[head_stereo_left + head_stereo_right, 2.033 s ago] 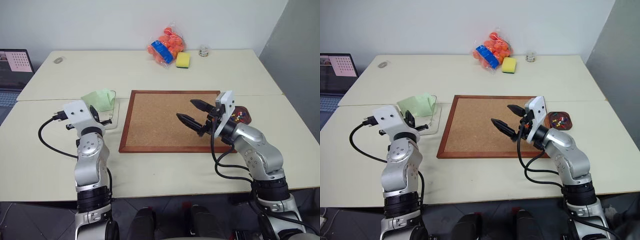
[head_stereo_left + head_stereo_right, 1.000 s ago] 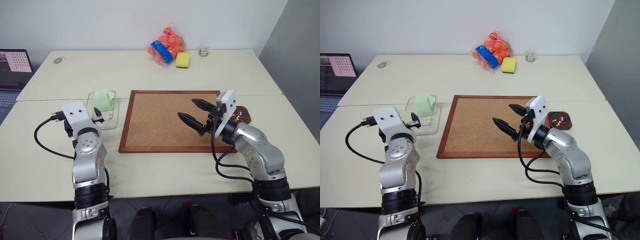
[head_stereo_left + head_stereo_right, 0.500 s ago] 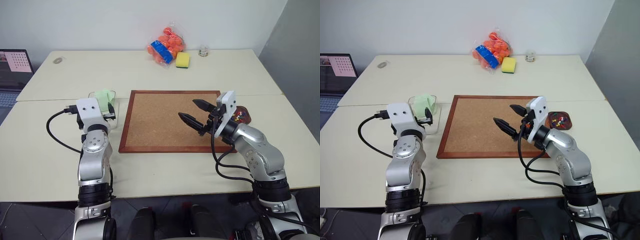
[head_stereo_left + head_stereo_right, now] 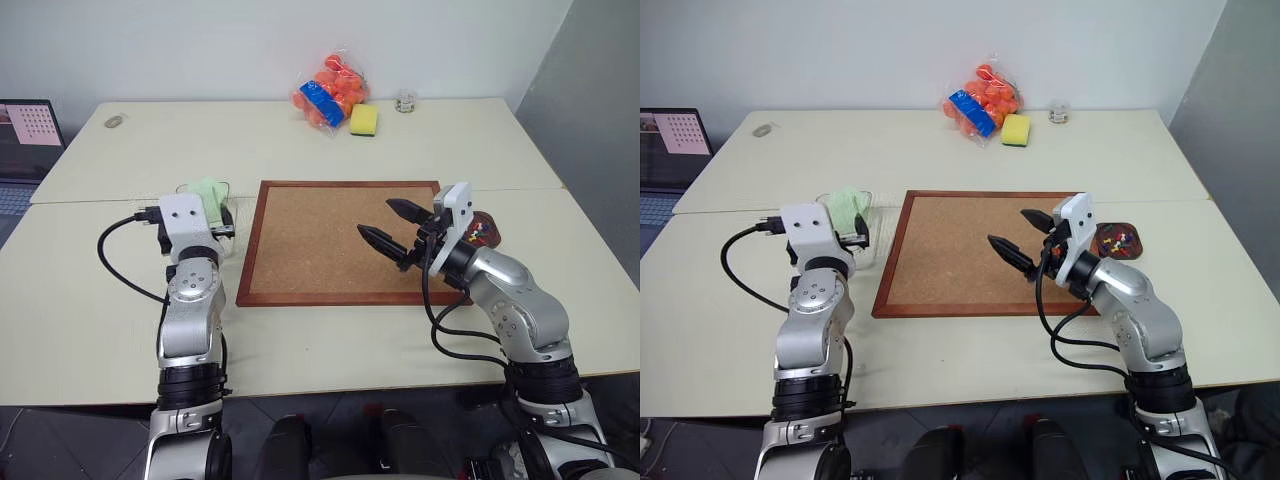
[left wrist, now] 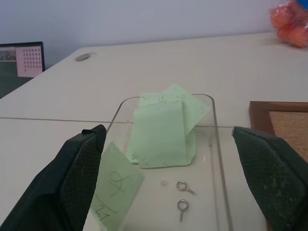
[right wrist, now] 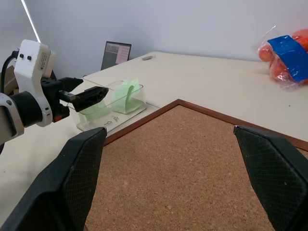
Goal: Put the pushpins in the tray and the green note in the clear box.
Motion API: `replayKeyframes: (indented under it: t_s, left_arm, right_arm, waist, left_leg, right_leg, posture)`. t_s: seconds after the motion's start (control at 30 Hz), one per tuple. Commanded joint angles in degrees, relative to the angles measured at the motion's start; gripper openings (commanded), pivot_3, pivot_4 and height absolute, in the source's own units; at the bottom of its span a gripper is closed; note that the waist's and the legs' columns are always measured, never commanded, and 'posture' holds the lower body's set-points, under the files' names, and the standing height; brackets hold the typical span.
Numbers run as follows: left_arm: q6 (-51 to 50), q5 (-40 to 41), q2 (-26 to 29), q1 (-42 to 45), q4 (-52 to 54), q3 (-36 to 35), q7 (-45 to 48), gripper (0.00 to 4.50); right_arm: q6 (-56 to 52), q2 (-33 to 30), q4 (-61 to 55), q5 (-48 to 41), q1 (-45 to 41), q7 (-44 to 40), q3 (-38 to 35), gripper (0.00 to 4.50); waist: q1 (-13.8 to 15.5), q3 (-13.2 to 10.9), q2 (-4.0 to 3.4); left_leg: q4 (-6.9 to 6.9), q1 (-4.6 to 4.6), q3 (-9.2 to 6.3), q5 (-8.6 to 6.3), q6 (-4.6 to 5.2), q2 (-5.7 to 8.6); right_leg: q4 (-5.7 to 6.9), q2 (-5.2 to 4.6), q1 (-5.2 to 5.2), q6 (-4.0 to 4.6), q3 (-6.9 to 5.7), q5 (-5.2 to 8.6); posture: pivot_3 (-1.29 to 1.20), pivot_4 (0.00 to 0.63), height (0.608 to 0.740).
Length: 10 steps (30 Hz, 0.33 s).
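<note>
Inside the clear box [image 5: 215, 144], the green note [image 5: 115, 185] leans just beside one finger of the wide-open left tool [image 5: 168, 185]; the right tool [image 4: 391, 227] gapes empty over the corkboard [image 4: 310, 250].

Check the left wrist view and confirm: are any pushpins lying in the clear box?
No. The clear box holds green paper and two small metal screw eyes, no pushpins.

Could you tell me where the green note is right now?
The green note leans inside the clear box, left of the corkboard, by the left hand.
</note>
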<state>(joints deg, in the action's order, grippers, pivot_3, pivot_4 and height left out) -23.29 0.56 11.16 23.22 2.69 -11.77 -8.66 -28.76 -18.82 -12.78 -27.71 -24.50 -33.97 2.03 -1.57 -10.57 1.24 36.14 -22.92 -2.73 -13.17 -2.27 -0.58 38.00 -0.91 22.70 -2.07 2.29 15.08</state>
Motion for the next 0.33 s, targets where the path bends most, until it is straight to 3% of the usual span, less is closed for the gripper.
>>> replayKeyframes:
  t_s: [0.03, 0.2, 0.33]
  left_arm:
    - [-0.5, 2.2, -0.6, -0.2, 5.4, 2.7, 4.6, 4.43]
    - [-4.7, 8.1, -2.4, -5.0, 12.4, 7.3, 12.4, 4.43]
    - [-6.5, 9.2, -3.8, -10.6, 17.3, 9.2, 13.2, 4.43]
  right_arm:
    - [1.3, -1.0, -3.3, 2.6, 0.6, 2.7, -1.2, 4.5]
    - [1.2, 0.5, -4.3, 10.7, 4.3, 14.0, -2.1, 4.5]
    - [-0.4, 2.6, -7.4, 16.0, 9.5, 21.3, -0.9, 4.5]
  waist:
    - [0.0, 0.0, 0.0]
    - [0.0, 0.0, 0.01]
    - [0.0, 0.0, 0.01]
  left_leg:
    - [0.0, 0.0, 0.0, 0.0, 0.0, 0.01]
    - [0.0, 0.0, 0.02, 0.0, 0.0, 0.0]
    - [-0.05, 0.0, 0.04, 0.0, -0.01, -0.05]
  right_leg:
    - [0.0, -0.01, 0.0, 0.0, 0.0, 0.0]
    - [0.0, -0.09, 0.0, 0.0, 0.02, 0.0]
    - [-0.01, -0.11, 0.01, 0.0, 0.05, 0.0]
  posture:
    - [0.0, 0.15, 0.74]
    - [0.0, 0.15, 0.74]
    - [0.0, 0.15, 0.74]
